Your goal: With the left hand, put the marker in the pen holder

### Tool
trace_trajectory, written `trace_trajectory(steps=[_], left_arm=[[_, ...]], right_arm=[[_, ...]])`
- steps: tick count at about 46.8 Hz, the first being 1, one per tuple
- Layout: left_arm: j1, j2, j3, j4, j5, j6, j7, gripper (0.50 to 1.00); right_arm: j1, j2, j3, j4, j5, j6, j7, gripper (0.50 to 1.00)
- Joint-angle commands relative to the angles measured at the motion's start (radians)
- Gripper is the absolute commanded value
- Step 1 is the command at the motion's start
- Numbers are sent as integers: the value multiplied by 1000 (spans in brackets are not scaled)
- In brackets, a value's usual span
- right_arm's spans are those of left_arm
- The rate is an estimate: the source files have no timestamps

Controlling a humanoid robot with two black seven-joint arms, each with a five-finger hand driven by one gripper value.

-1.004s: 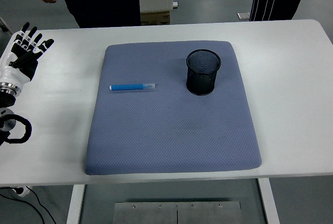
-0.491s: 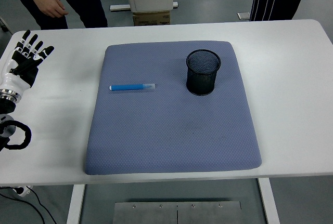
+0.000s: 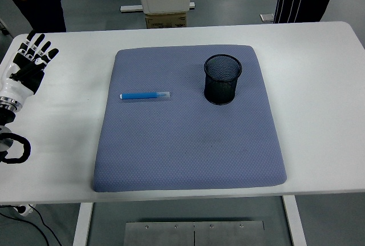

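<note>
Clearly unstarted: the left hand (image 3: pixel 28 63) hangs open-fingered at the table's (image 3: pixel 319 86) left edge; it should pinch the marker (image 3: pixel 145 95) mid-barrel, then upend it over the holder (image 3: pixel 223 79).

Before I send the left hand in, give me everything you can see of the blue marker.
The marker is a slim blue stick with a clear or whitish cap end pointing right. It looks like plastic. It lies flat, roughly parallel to the table's near edge, on the left part of the blue-grey mat, left of the black mesh pen holder and apart from it. Only the mat touches it; the left hand is off at the table's left edge.
</note>
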Motion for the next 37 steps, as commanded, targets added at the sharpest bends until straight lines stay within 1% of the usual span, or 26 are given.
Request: trace_trajectory(steps=[1, 4, 8, 14, 16, 19, 24, 27, 29, 34, 37], left_arm=[[-4, 12, -1, 0, 5, 6, 0, 1000], [-11, 19, 0, 0, 9, 11, 10, 1000], [-34, 31, 5, 0, 10, 40, 20, 1000], [-43, 65, 11, 3, 10, 49, 105, 1000], [-43, 65, 14, 3, 16, 48, 118, 1000], [-47, 65, 20, 2, 32, 48, 119, 1000], [-87, 64, 90, -1, 55, 46, 119, 1000], [-127, 64, 167, -5, 55, 46, 119, 1000], [-158, 67, 228, -9, 55, 35, 119, 1000], [-231, 74, 365, -52, 39, 37, 117, 1000], [-254, 87, 422, -64, 38, 40, 115, 1000]], right_arm=[[0, 0, 0, 0, 0, 0, 0, 1000], [0, 0, 0, 0, 0, 0, 0, 1000], [0, 0, 0, 0, 0, 0, -1, 1000], [0, 0, 0, 0, 0, 0, -1, 1000], [0, 0, 0, 2, 0, 0, 0, 1000], [0, 0, 0, 0, 0, 0, 0, 1000], [0, 0, 0, 0, 0, 0, -1, 1000], [0, 0, 0, 0, 0, 0, -1, 1000], [0, 0, 0, 0, 0, 0, 0, 1000], [0, 0, 0, 0, 0, 0, -1, 1000], [0, 0, 0, 0, 0, 0, 0, 1000]])
